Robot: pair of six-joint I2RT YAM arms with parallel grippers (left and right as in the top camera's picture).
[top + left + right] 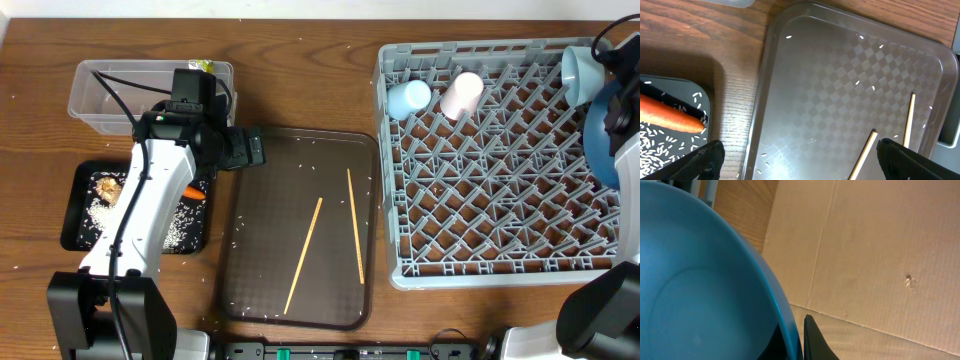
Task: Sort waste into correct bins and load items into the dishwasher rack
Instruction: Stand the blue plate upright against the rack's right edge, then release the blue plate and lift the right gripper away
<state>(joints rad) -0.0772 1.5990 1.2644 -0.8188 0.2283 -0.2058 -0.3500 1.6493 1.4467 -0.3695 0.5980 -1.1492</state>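
My left gripper (pixel 247 148) (pixel 800 160) is open and empty, low over the left edge of the brown serving tray (pixel 840 75). Two chopsticks (pixel 303 255) (pixel 355 225) lie on that tray; both show in the left wrist view (pixel 863 155) (pixel 909 120). The black tray (pixel 75 215) holds the carrot (pixel 670 116), rice (pixel 180 228) and a brown lump (pixel 106 187). The clear tub (pixel 100 95) has the yellow-green wrapper (pixel 203 67) at its far corner. My right gripper (pixel 799 330) is shut on the rim of the dark-blue plate (pixel 597 145) (pixel 700 290) at the grey rack's (pixel 480 200) right side. The napkin is out of view.
The light-blue cup (pixel 408 98) and pink cup (pixel 462 95) lie in the rack's back left. The light-blue bowl (pixel 578 68) sits at its back right. Rice grains are scattered on the brown tray and the wooden table. My left arm covers part of the black tray and tub.
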